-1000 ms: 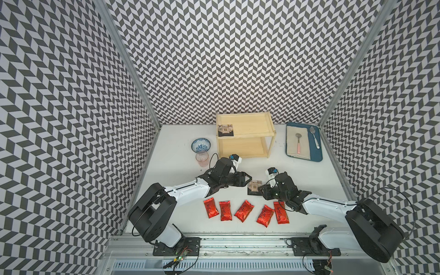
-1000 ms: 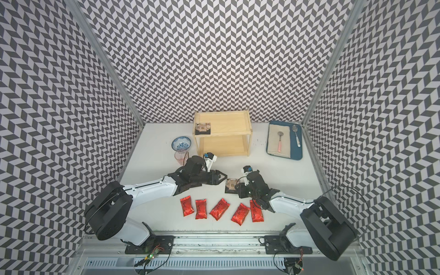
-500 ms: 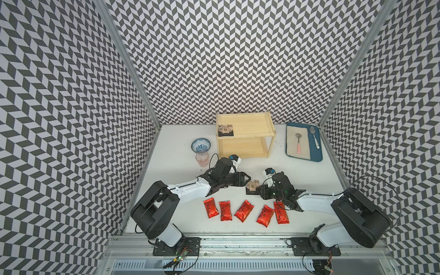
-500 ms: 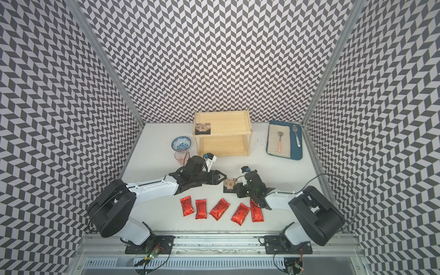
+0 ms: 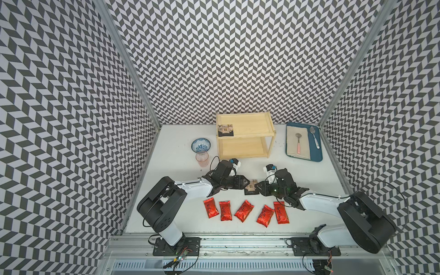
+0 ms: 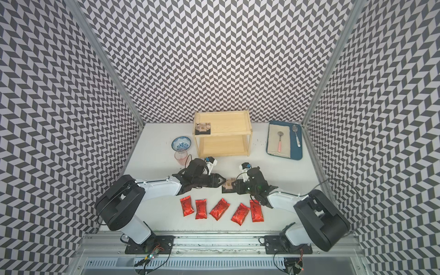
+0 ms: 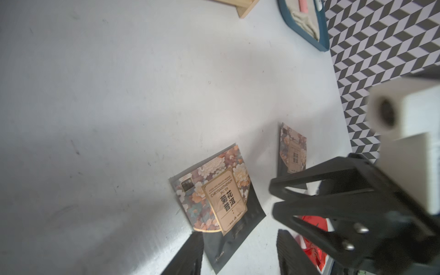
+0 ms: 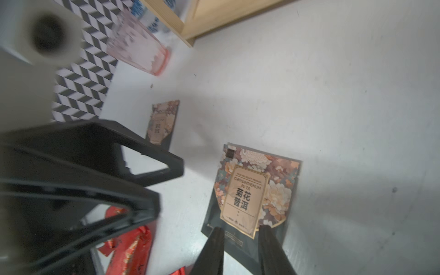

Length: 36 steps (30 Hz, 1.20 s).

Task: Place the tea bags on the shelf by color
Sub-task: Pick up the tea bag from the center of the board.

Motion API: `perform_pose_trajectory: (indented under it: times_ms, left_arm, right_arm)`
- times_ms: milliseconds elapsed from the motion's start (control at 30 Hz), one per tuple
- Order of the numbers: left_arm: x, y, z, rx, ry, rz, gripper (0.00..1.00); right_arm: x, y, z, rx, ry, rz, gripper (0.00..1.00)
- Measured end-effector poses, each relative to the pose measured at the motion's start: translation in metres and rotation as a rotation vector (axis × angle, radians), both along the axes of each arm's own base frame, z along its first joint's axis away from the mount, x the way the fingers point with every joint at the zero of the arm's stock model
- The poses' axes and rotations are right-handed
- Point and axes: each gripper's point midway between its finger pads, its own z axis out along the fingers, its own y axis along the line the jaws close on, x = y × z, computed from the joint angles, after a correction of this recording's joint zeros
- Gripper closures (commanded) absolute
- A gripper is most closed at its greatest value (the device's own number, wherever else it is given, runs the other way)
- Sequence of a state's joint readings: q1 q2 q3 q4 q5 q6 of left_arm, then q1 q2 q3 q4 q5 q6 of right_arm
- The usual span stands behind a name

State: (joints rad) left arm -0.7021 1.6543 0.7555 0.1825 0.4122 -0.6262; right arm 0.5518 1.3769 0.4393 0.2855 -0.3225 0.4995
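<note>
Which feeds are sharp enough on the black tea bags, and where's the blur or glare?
Left wrist view: black tea bag at the left gripper sharp, label readable; white camera housing blurred. Right wrist view: black tea bag at the right gripper crisp, pink glass soft. Both top views: red tea bags glint slightly.

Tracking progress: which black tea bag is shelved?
The flat black square tea bag on the pale wooden shelf's top tier; the others lie on the white table.

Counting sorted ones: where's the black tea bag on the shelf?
In a top view, the black bag lies on the shelf's top board, front corner nearest the bowl.
</note>
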Motion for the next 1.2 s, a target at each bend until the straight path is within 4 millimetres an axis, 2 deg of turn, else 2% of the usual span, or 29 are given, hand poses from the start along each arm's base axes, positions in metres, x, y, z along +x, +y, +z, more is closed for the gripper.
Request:
perform_pose_trajectory:
  times_ms: [67,167,300,533,667,800,1200]
  left_arm:
    - [-0.002,-0.002,-0.007,0.004,0.014,-0.009,0.50]
    - [-0.005,-0.004,-0.014,0.004,0.032,-0.025,0.52]
    - [-0.008,-0.008,-0.020,0.009,0.044,-0.039,0.52]
    - [-0.004,-0.018,-0.010,-0.017,0.021,-0.055,0.52]
    - [-0.005,-0.018,-0.018,-0.007,0.037,-0.058,0.52]
    - [-0.007,-0.018,-0.026,0.004,0.053,-0.060,0.52]
    - [-0.006,-0.019,-0.030,-0.001,0.055,-0.064,0.52]
  right_arm:
    - [0.003,-0.003,0.011,0.036,-0.009,-0.003,0.71]
    - [0.005,-0.008,0.014,0.074,0.008,-0.006,0.71]
    - [0.000,-0.015,0.007,0.100,0.054,-0.001,0.71]
    - [-0.011,-0.016,-0.012,0.125,0.136,0.023,0.71]
    - [-0.013,-0.015,-0.019,0.134,0.166,0.030,0.70]
    - [-0.014,-0.016,-0.023,0.137,0.187,0.028,0.70]
    - [-0.010,-0.019,-0.029,0.174,0.232,0.011,0.69]
